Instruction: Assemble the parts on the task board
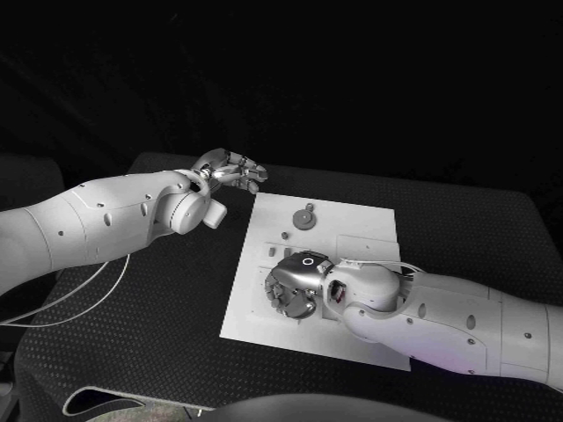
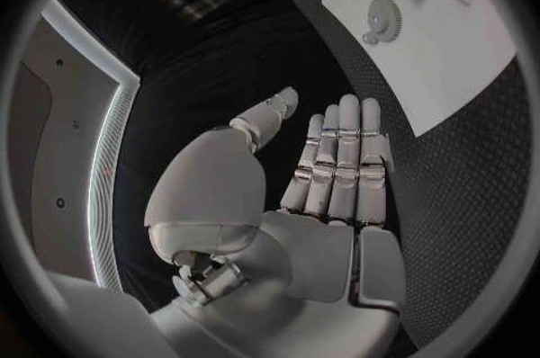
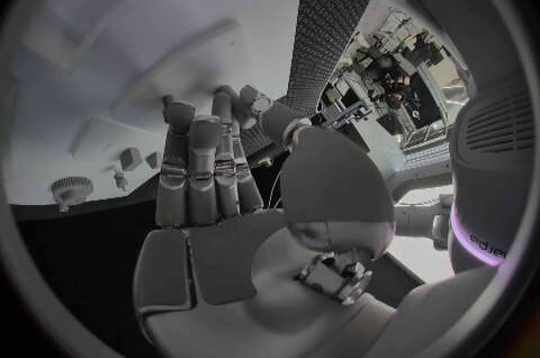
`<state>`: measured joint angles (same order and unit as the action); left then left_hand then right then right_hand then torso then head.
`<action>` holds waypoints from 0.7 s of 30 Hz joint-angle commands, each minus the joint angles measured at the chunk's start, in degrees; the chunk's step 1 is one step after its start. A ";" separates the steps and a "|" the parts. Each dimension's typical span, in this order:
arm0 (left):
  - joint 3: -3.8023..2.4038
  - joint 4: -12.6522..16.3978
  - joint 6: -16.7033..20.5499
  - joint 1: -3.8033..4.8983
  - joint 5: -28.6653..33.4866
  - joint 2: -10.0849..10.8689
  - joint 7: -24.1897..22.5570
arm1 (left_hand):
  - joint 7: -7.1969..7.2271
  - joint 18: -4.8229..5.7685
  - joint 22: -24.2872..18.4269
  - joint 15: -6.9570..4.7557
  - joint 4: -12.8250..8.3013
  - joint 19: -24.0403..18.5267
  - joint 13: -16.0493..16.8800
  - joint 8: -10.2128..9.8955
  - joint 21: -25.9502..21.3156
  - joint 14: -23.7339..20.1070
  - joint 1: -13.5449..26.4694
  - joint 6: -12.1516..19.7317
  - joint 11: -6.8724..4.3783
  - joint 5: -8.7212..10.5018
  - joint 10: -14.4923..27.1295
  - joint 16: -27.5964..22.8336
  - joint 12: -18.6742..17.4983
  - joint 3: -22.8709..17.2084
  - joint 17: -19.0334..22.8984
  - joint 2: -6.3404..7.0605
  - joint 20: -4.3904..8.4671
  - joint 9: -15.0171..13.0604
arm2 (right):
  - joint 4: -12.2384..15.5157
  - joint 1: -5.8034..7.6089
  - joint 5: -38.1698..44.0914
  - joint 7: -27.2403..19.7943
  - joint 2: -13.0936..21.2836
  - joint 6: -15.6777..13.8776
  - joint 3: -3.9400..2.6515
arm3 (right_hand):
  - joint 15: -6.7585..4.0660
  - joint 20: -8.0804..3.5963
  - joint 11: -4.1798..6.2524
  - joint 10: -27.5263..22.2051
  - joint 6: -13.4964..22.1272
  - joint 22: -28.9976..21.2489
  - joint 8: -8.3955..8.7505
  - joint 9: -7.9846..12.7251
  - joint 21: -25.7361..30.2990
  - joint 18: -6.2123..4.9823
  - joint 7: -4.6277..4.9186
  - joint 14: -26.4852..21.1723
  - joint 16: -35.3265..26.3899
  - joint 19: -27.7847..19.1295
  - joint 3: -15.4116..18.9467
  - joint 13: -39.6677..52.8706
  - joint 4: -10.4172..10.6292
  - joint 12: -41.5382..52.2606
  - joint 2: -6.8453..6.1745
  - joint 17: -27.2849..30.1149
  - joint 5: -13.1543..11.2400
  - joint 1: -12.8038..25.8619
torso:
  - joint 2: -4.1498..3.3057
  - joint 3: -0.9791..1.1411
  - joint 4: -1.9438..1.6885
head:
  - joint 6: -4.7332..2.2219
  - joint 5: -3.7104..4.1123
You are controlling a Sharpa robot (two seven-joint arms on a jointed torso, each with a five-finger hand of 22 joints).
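lying across the black table (image 1: 155,308), the white task board (image 1: 345,220) sits at its middle, with most of its near half under the right arm. the right hand (image 1: 295,286) hangs low over the board's near left part, fingers curled and close together, pointing down at the surface; no part shows between them, so it looks empty. the left hand (image 1: 229,171) waits off the board's far left corner above the table, flat and holding nothing, fingers side by side. a gear-shaped part (image 1: 307,217) rests on the far half of the board, and small parts (image 1: 283,249) sit in a short row just beyond the right fingertips. i cannot tell whether the fingertips touch the board. judging from this, the step is a pickup: settle the fingertips on one small piece alone, close gently, and lift straight so neighbours stay put.
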<state>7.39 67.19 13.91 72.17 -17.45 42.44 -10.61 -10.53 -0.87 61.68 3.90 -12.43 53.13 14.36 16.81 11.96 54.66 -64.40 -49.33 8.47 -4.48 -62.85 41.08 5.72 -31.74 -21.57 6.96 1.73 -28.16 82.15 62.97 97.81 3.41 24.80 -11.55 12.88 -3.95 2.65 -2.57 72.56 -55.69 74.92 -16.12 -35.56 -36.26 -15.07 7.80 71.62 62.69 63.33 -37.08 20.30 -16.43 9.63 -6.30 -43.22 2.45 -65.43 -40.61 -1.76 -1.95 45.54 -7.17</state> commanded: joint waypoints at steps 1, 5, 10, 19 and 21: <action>-0.05 0.09 -0.91 0.15 0.21 -0.04 -0.37 | 0.06 -1.02 0.09 0.03 0.39 0.46 -0.06 0.22 -0.30 0.45 0.61 0.46 -0.06 -0.15 0.37 -0.35 -0.17 -0.10 -0.11 -0.09 0.05 0.08 | -0.17 -0.11 0.12 0.67 0.10 -0.62 0.08 | 0.17 -0.11 -0.03 0.22 0.06 1.13 0.12 -0.08 -0.38 0.07 -0.17 -0.04 0.23 -0.20 0.14 0.16 0.20 0.39 0.17 0.08 0.26 0.88 | 0.01 -0.02 -0.02 | -0.01 0.04; -0.05 0.08 -0.93 0.15 0.21 -0.01 -0.37 | 0.05 -1.02 0.09 0.03 0.41 0.46 -0.06 0.21 -0.31 0.45 0.62 0.47 -0.06 -0.15 0.38 -0.36 -0.18 -0.10 -0.12 -0.09 0.05 0.08 | -0.32 -0.11 0.20 0.81 0.18 -0.47 0.08 | 0.12 -0.13 0.02 0.35 -0.04 1.12 0.08 -0.11 -0.42 0.07 -0.22 0.00 0.30 -0.14 0.12 0.30 0.29 0.43 0.31 0.09 0.26 1.23 | 0.01 -0.05 -0.04 | -0.01 0.08; -0.05 0.09 -0.92 0.15 0.21 0.02 -0.39 | 0.05 -1.02 0.09 0.03 0.42 0.45 -0.07 0.21 -0.33 0.44 0.62 0.48 -0.05 -0.15 0.38 -0.38 -0.18 -0.10 -0.14 -0.09 0.05 0.09 | -0.40 -0.11 -0.03 0.75 0.18 -0.56 0.08 | 0.09 -0.16 0.05 0.37 -0.03 1.12 0.09 -0.11 -0.44 0.07 -0.23 -0.02 0.33 -0.13 0.18 0.41 0.25 0.41 0.06 0.10 0.26 1.54 | 0.02 -0.06 0.01 | 0.04 0.09; -0.05 0.13 -0.90 0.15 0.21 0.06 -0.36 | 0.05 -1.02 0.10 0.03 0.42 0.44 -0.07 0.21 -0.35 0.43 0.62 0.50 -0.05 -0.16 0.40 -0.41 -0.19 -0.09 -0.17 -0.08 0.05 0.09 | -0.61 -0.10 -1.08 0.59 0.22 -1.20 0.08 | 0.71 -0.04 -0.62 -1.60 2.05 0.99 1.32 0.40 -0.13 0.07 0.63 -0.63 0.15 -0.56 0.33 0.36 0.54 -0.84 -1.91 0.32 0.27 3.09 | 0.02 -0.05 -0.01 | 0.04 0.18; -0.05 0.15 -0.89 0.15 0.21 0.09 -0.36 | 0.04 -1.02 0.10 0.03 0.42 0.44 -0.07 0.21 -0.35 0.43 0.62 0.50 -0.05 -0.16 0.40 -0.41 -0.20 -0.09 -0.17 -0.07 0.05 0.09 | -0.63 -0.09 -1.36 0.51 0.23 -1.49 0.08 | 0.97 0.02 -0.89 -2.07 2.53 1.00 1.60 0.54 -0.08 0.07 0.88 -0.72 0.19 -0.65 0.36 0.31 0.72 -1.17 -2.53 0.34 0.26 3.43 | 0.02 -0.06 -0.03 | 0.05 0.22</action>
<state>7.39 67.21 13.77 72.17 -17.44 42.54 -10.59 -10.53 -0.87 61.68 3.90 -12.27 53.13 14.37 16.81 11.96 54.66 -64.40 -49.33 8.47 -4.48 -62.85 40.85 5.72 -31.90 -21.67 6.96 1.73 -28.16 81.53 62.92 97.18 3.93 25.00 -12.44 12.94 -3.31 2.64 -3.50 70.81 -53.45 74.91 -14.70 -35.04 -36.49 -14.63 8.79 70.98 62.69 62.91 -36.68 20.67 -16.03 8.63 -8.62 -42.93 2.44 -62.10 -40.59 -1.81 -1.95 45.62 -6.98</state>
